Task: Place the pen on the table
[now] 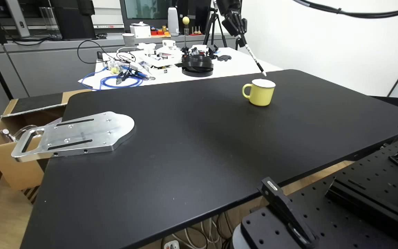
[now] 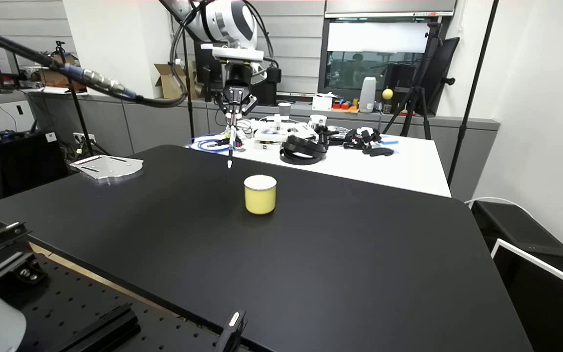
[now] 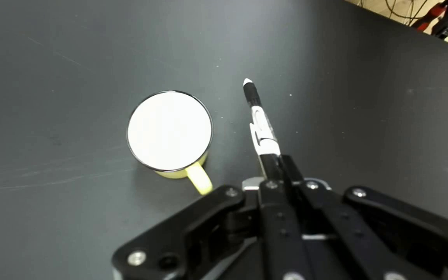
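The pen (image 3: 261,122) is thin, white in the middle, with a black grip and a whitish tip. My gripper (image 3: 280,167) is shut on its rear end in the wrist view. The pen (image 1: 252,54) hangs tip down and slightly tilted in both exterior views (image 2: 232,133). My gripper (image 1: 242,38) is above it, and also shows at the back in an exterior view (image 2: 234,112). The pen's tip appears above the black table (image 1: 185,166), beside the yellow mug; the exact gap to the table is hard to tell. The pen's rear end is hidden between the fingers.
A yellow mug (image 1: 261,92) stands upright on the table, close to the pen; its handle (image 3: 199,179) points toward the gripper in the wrist view. A silver metal plate (image 1: 81,133) lies at a table edge. A white cluttered table (image 2: 408,166) stands behind.
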Action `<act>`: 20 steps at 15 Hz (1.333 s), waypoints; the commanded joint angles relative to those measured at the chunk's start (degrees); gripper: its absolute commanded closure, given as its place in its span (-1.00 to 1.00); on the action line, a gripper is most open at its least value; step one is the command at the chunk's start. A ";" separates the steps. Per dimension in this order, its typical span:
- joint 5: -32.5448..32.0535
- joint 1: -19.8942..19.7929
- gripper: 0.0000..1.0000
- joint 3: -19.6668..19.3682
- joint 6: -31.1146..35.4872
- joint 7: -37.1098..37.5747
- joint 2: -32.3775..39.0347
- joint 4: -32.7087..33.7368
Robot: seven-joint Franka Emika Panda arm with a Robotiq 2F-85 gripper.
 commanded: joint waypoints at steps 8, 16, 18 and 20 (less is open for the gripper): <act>2.02 5.78 0.97 2.15 -3.60 1.84 14.52 8.63; 2.22 5.97 0.24 1.91 -6.42 1.53 21.27 15.43; 2.32 5.76 -0.04 2.01 -3.81 1.01 19.51 14.69; 2.67 5.31 -0.32 2.43 1.30 1.10 17.10 13.56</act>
